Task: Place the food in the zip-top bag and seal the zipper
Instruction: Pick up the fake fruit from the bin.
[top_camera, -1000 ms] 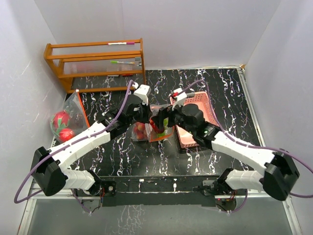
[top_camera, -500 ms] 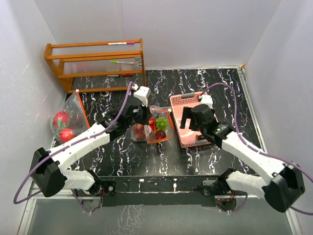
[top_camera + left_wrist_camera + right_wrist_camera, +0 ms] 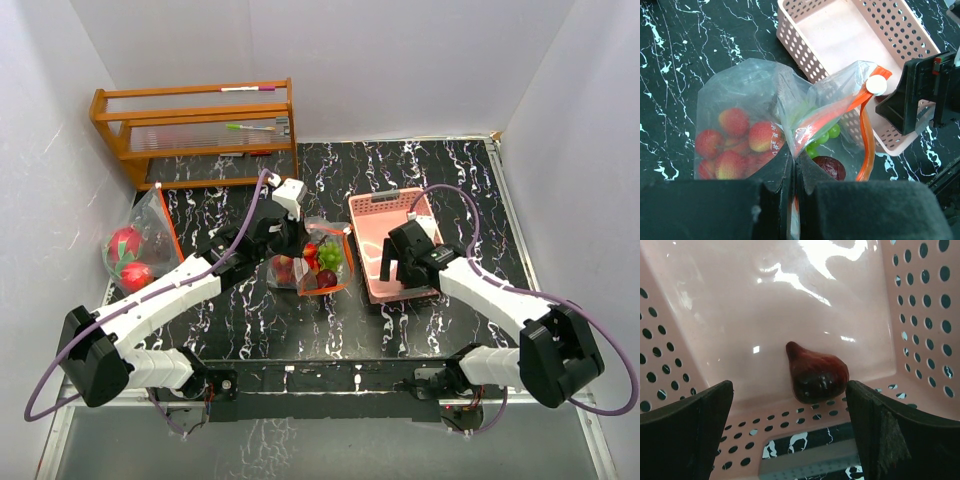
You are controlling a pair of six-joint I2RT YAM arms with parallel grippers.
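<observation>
Nearest me, the left gripper (image 3: pixel 793 172) is pinched tight on the edge of the clear zip-top bag (image 3: pixel 735 90). Red apples (image 3: pixel 762 136), green grapes (image 3: pixel 823 138) and a dark purple-red fruit (image 3: pixel 830 166) lie inside, and the orange zipper (image 3: pixel 866 130) is unsealed. Just beside it, the right gripper (image 3: pixel 789 395) hangs spread wide and empty inside the pink basket (image 3: pixel 685 315), over one dark red fruit (image 3: pixel 816 375). Far left, a second bag (image 3: pixel 155 215) holds a dragon fruit (image 3: pixel 125 243). A wooden rack (image 3: pixel 195 125) stands at the back.

We found the zip-top bag (image 3: pixel 318 262) in the middle of the tabletop (image 3: pixel 450 170), fruits (image 3: pixel 732 122) inside it; the basket (image 3: pixel 368 228) sat just to its right, holding one fruit (image 3: pixel 816 377). A second bag (image 3: pixel 140 240) lay far left, a rack (image 3: pixel 195 125) behind it.
</observation>
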